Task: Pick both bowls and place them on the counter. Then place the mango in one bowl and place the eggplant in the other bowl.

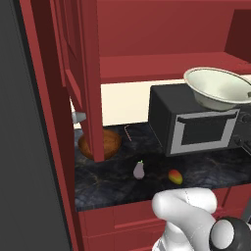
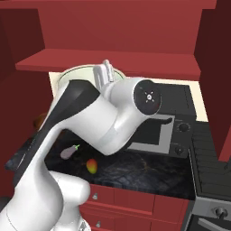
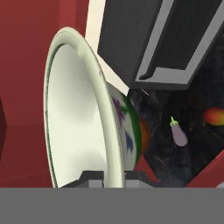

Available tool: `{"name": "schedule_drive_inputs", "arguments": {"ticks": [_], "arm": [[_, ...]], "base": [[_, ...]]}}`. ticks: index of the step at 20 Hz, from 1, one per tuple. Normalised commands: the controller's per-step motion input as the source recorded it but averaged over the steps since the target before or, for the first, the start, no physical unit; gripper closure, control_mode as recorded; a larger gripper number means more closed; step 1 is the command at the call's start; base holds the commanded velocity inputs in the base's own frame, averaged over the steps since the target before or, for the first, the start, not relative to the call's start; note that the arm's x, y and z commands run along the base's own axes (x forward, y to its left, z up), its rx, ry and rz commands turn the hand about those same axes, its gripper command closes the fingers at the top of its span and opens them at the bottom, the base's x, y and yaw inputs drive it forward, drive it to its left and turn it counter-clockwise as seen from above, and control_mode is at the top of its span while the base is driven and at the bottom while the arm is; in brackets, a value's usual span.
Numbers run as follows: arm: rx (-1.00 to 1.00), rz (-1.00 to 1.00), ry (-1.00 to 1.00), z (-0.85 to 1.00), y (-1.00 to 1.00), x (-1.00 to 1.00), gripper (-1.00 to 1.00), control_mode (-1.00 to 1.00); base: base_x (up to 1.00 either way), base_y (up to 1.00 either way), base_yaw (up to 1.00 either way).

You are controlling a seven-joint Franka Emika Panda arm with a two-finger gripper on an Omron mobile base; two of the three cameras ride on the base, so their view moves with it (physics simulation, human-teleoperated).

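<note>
My gripper (image 3: 113, 177) is shut on the rim of the cream-white bowl (image 3: 78, 122), which hangs tilted in the air above the microwave (image 1: 196, 125). The same bowl (image 1: 218, 87) shows at the upper right of the left base view, and behind my hand (image 2: 104, 72) in the right base view. The dark brown bowl (image 1: 112, 139) stands on the black counter (image 1: 206, 169), partly hidden by an open cabinet door (image 1: 88, 73). In front of it on the counter lie the pale eggplant (image 1: 139, 170) (image 3: 178, 133) and, to its right, the red-orange mango (image 1: 175, 176) (image 3: 214, 116).
Red shelf boards (image 1: 162, 66) run above the microwave. A stove (image 2: 212, 153) adjoins the counter on the right. The open red door stands over the counter's left end. Bare counter lies in front of the microwave, right of the mango.
</note>
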Motion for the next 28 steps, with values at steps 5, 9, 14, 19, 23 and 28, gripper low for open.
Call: {"name": "schedule_drive_inputs", "arguments": {"ticks": [5,9,14,19,23,28], "arm": [[-0.02,0.18,-0.03,-0.45,0.58,-0.01,1.00,-1.00],[0.00,0.19,0.00,-0.44,0.47,0.02,1.00,-1.00],[0.00,0.20,0.00,-0.47,0.41,0.11,1.00,-1.00],[0.00,0.21,0.00,-0.44,0.34,0.31,1.00,-1.00],[0.00,0.22,0.00,-0.44,0.29,0.37,1.00,-1.00],[0.00,0.19,0.00,-0.43,0.30,0.50,1.00,-1.00]], "base": [[0.00,0.00,0.00],[0.00,0.00,0.00],[0.00,0.00,0.00],[0.00,0.00,0.00],[0.00,0.00,0.00],[0.00,0.00,0.00]]}}
